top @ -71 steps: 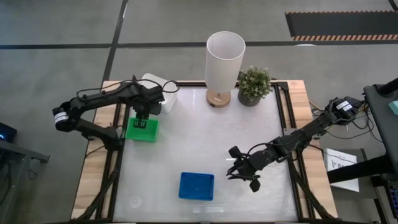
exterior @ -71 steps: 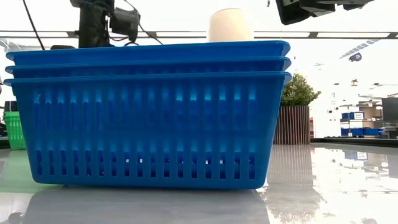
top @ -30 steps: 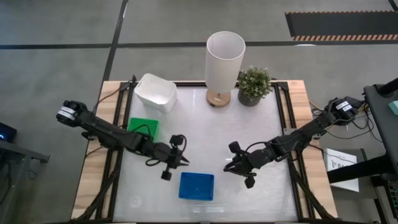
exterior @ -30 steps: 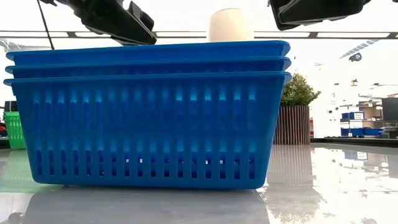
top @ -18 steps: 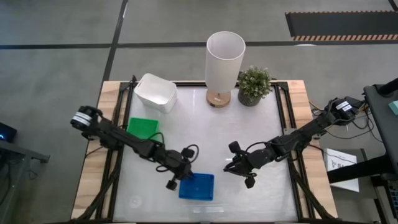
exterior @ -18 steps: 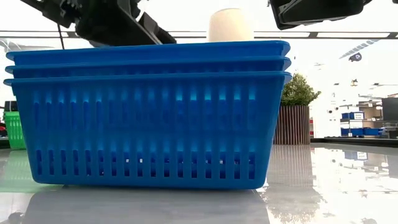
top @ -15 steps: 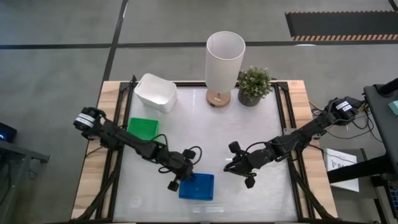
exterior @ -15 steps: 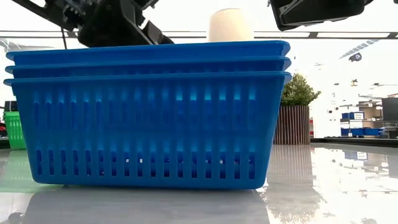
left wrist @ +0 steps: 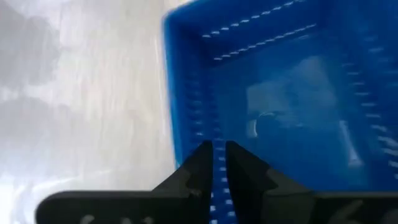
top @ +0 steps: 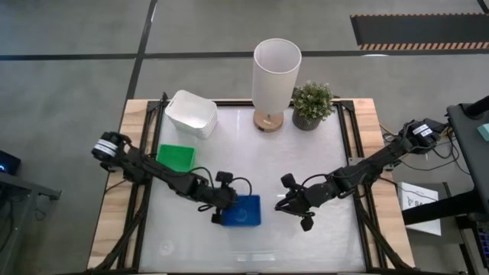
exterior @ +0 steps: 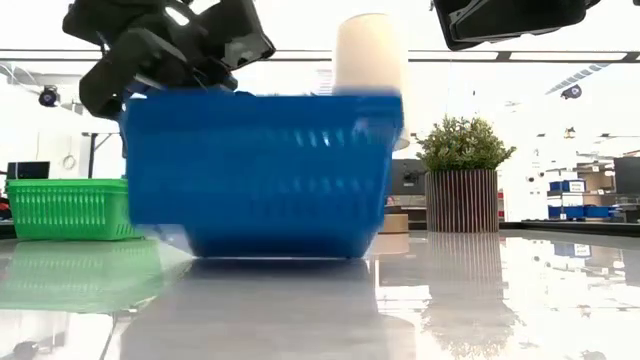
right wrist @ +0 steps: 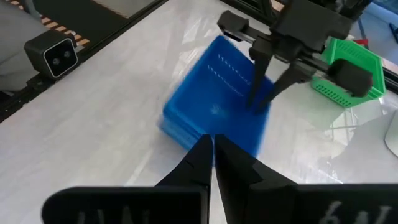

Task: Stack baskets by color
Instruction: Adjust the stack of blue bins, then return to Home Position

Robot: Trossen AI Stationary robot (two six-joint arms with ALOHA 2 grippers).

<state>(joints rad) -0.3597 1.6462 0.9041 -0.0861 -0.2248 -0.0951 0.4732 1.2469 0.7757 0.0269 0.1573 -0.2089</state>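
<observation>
Glossy table [top: 252, 160] surface carries three basket groups: blue baskets [top: 241, 211] near centre, green baskets [top: 176, 156] at left, white baskets [top: 191, 113] at far left. Left gripper [top: 223, 214] is clamped narrowly on the left wall of the blue baskets. Right gripper [top: 284, 208], jaws fully together, holds nothing, just right of the blue baskets.

The table [top: 306, 160] lies bare through its middle and along the near edge. Obstacles ring it: the white baskets [top: 191, 113], lamp [top: 276, 72] and plant [top: 312, 103] along the far edge, green baskets [top: 175, 156] left, blue baskets [top: 241, 211] near-centre.
</observation>
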